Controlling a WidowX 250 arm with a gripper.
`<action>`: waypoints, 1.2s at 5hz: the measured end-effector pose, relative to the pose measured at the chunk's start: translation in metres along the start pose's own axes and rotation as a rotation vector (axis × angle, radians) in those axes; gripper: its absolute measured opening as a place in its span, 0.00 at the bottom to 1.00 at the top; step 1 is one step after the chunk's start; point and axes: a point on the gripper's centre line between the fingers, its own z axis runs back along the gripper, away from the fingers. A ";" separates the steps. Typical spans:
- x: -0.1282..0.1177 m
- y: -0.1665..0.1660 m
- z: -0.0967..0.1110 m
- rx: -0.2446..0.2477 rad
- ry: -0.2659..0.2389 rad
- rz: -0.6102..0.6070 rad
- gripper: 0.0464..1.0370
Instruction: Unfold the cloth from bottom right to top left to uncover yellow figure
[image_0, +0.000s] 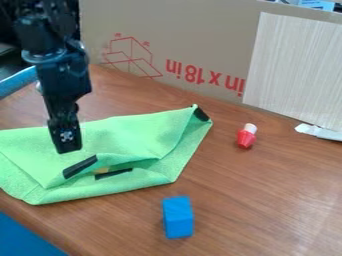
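A green cloth lies partly folded over itself at the left and middle of the table, with black strips on two of its corners and near its front fold. Between two of these strips a small yellow-orange patch shows in a gap of the fold; the rest of it is hidden by cloth. My gripper hangs down over the left part of the cloth, just behind and left of the black-marked corner. Whether it touches the cloth I cannot tell.
A blue block stands in front of the cloth. Right of the cloth is a small red object with a pale top. A cardboard panel and a pale board wall off the back; something white lies at the board's foot.
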 end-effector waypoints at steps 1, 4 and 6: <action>-0.003 0.000 -0.002 0.028 -0.073 -0.020 0.96; -0.003 -0.009 -0.024 0.100 -0.170 -0.121 0.96; 0.005 -0.012 -0.038 0.119 -0.145 -0.139 0.96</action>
